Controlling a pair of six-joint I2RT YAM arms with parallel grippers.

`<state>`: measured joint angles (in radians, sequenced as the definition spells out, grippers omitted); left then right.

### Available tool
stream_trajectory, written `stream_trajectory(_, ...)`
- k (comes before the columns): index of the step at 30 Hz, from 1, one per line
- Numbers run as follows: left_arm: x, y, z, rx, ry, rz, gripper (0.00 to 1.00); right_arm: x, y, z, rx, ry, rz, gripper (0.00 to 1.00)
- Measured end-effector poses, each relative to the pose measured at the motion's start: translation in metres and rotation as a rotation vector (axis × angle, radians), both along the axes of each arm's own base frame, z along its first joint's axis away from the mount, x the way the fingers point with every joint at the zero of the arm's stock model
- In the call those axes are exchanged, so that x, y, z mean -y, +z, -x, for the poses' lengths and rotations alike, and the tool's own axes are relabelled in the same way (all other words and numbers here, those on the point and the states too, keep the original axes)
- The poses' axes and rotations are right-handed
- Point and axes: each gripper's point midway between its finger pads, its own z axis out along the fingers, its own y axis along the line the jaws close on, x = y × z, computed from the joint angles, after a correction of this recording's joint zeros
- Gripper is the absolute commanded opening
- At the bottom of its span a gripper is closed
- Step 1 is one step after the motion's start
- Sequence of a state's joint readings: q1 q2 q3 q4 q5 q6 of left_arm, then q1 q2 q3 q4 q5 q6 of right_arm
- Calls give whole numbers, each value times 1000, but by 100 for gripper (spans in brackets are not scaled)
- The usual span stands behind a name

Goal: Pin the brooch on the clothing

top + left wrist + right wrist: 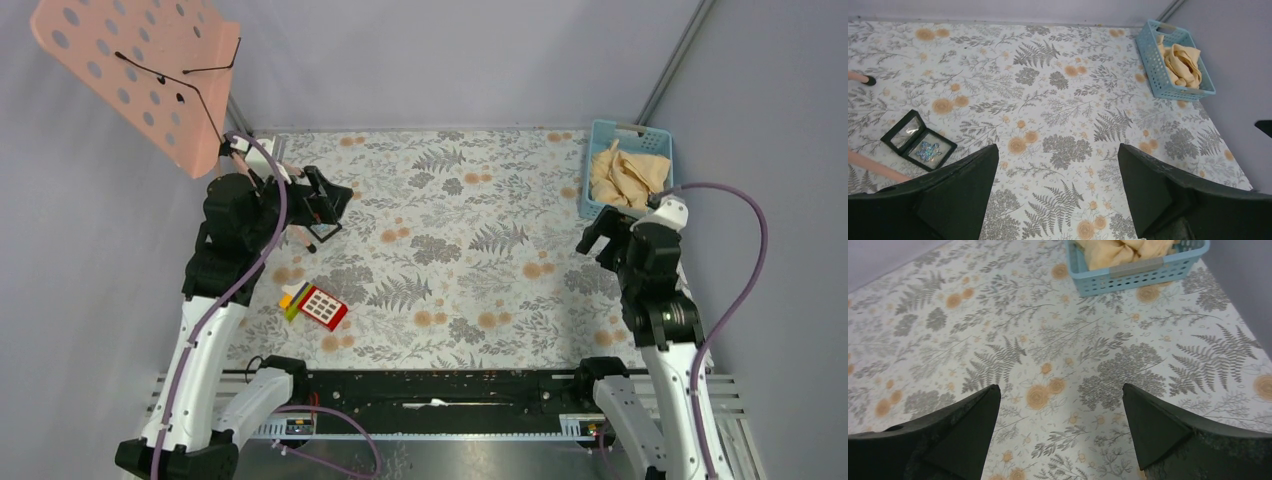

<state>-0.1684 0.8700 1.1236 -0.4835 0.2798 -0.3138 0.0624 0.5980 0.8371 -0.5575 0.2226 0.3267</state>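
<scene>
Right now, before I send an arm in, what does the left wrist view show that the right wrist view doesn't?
Only the left wrist view: the brooch, lying in an open black case on the table, with two pink stand legs close by. Only the right wrist view: nothing new except the right arm's jaws, open. Both: the blue basket holding the crumpled clothing, and the floral tablecloth.

The left end effector [328, 205] is hovering, fingers spread wide, at ten o'clock, the right end effector [603, 236] likewise at three o'clock.
</scene>
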Motion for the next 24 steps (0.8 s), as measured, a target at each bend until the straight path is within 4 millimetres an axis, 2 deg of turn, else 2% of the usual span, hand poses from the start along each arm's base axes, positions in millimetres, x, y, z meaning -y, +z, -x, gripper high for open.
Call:
stream_trajectory(2,4,4,-2,12,-20,9,99,6,-2,-11,-54,-29,27,100)
stream_trajectory(4,6,-2,-3,-2,-29,10,99,11,-1,-21,-90,-53,48,100)
stream_trajectory(10,4,-52,-1,-127,-21,-10,99,24,1,-63,-184,-108,113,100)
stream_trajectory(13,4,-58,1,-151,-20,-14,99,38,0,-93,-227,-150,146,100)
stream_trajectory(19,4,-55,3,-138,-21,-13,99,97,-14,-164,-310,-281,175,100)
stream_trajectory(24,3,-51,5,-121,-24,-17,99,133,-39,-205,-391,-320,188,100)
